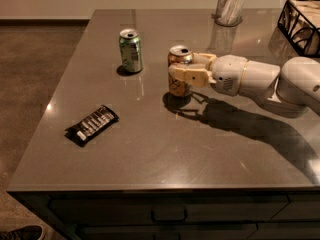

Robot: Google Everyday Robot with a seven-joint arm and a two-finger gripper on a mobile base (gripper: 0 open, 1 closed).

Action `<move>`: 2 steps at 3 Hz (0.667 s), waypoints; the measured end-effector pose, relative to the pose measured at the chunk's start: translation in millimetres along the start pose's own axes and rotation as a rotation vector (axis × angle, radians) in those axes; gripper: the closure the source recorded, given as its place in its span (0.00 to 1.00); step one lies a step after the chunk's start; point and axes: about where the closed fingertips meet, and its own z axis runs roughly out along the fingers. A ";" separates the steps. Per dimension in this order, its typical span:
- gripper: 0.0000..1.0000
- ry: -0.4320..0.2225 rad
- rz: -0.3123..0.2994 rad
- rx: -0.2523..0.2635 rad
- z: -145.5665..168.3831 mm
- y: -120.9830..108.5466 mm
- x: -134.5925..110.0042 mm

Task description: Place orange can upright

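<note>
The orange can [178, 56] stands upright near the middle of the grey table [150, 154], its silver top facing up. My gripper [181, 71] reaches in from the right and is opening around the can's body, one finger [189, 77] across its front. The can's base is at or just above the tabletop; I cannot tell which. My white arm [260, 79] stretches off to the right edge.
A green can [130, 50] stands upright to the left of the orange can. A dark snack bar [92, 125] lies near the front left. A metal cup [230, 5] stands at the back, and a wire basket [300, 24] at the back right.
</note>
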 end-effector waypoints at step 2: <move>0.35 -0.022 -0.014 -0.007 5.1 -1.9 8.7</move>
